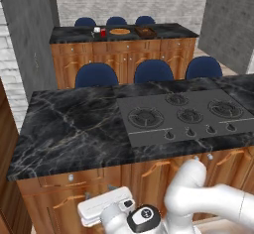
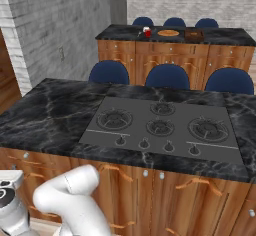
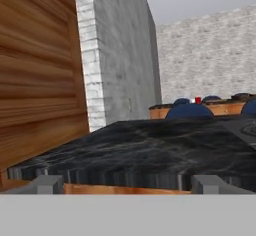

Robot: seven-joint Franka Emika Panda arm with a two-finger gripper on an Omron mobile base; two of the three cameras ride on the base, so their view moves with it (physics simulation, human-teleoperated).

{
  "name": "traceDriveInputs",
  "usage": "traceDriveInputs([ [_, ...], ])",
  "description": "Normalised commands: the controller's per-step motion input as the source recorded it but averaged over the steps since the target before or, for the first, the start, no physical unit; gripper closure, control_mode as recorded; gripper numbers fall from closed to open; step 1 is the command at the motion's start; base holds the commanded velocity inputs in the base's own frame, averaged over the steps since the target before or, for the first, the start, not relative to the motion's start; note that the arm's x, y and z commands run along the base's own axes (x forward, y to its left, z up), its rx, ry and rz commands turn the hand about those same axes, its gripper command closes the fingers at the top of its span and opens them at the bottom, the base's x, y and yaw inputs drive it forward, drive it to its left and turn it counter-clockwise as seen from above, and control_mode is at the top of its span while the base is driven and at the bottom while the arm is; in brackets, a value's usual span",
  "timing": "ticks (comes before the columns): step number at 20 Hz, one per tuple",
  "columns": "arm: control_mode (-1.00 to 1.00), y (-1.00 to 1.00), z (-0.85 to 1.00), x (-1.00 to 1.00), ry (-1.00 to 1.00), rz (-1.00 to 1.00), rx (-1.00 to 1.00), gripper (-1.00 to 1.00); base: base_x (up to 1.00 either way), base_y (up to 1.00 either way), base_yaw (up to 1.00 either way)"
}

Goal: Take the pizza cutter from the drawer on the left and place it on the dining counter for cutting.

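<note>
**A:** While the arm crouches low at the bottom of the left base view, which step would you say is in hand?

**B:** The approach to the drawer [image 1: 52,182], I judge. Its reddish front with the small round knob [image 1: 71,177] sits in the lower left of that frame, under the edge of the island desk [image 1: 74,124], and it looks shut.

**A:** And the end effector [image 3: 129,185]?

**B:** Released. In the hand view its two fingertips [image 3: 48,184] stand far apart at the bottom of the frame with nothing between them, looking level across the marble top.

**A:** Where is the pizza cutter?

**B:** I can't see it; presumably it lies inside that closed drawer. The dining desk [image 1: 163,31] lies at the top of the left base view beyond the blue chairs [image 1: 96,74], with a pizza [image 1: 119,31] on it.

**A:** So the next move?

**B:** Dip the hand below the marble edge, line the open jaws up on the knob, close on it and pull straight out. The knob is small, so the aim must be careful.
</note>
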Motion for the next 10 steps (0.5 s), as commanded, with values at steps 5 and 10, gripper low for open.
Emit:
traceDriveInputs([
  [5,-1.0,0.44,-0.04,0.05,-0.01,-0.04,0.01,-1.0,0.0,0.0,0.0],
  [10,-1.0,0.2,-0.1,0.03,0.0,-0.1,0.05,-1.0,0.0,0.0,0.0],
])
